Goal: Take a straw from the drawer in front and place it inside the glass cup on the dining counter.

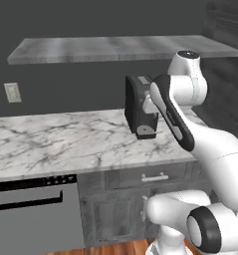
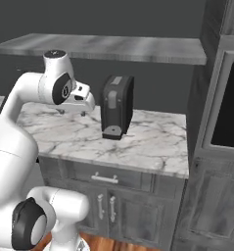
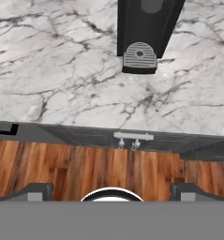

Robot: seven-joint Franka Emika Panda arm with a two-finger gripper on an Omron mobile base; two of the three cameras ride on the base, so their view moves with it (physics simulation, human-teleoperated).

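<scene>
Hand view: gripper (image 3: 111, 190) is seen with fingertips (image 3: 36, 191) spread wide apart, nothing between them, poised above the wood floor (image 3: 62, 168) in front of the closed drawer (image 3: 146, 139). Its silver handle (image 3: 133, 136) is noted just below the marble counter (image 3: 62, 79) edge. A black coffee machine (image 3: 148, 33) is set on that counter, directly behind the drawer. No straw or cup can be made out.

Coffee machine (image 2: 116, 107) on marble counter (image 2: 152, 142)
</scene>
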